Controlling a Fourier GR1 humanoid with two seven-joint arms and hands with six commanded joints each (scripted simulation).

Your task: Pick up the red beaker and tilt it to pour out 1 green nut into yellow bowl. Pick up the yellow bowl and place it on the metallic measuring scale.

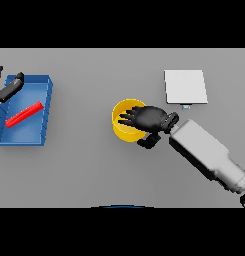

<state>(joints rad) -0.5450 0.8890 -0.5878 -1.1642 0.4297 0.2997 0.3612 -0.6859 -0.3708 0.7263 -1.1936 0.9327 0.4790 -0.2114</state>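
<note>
Right robot hand (150, 119) was open over yellow bowl (123, 122); scale (185, 86) just beyond it, bare. Red beaker (24, 114) lay in blue tray (44, 117) beside relaxed left robot hand (6, 89).

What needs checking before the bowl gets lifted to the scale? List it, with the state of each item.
1. Right hand over the yellow bowl: ok.
2. Fingers curled round the bowl's rim: not yet.
3. Green nut inside the bowl: cannot tell, the hand covers much of it.
4. Metallic measuring scale bare on top: ok.
5. Red beaker out of the way, lying in the blue tray: ok.
6. Left hand away from the bowl, at the tray's far corner: ok.
</note>
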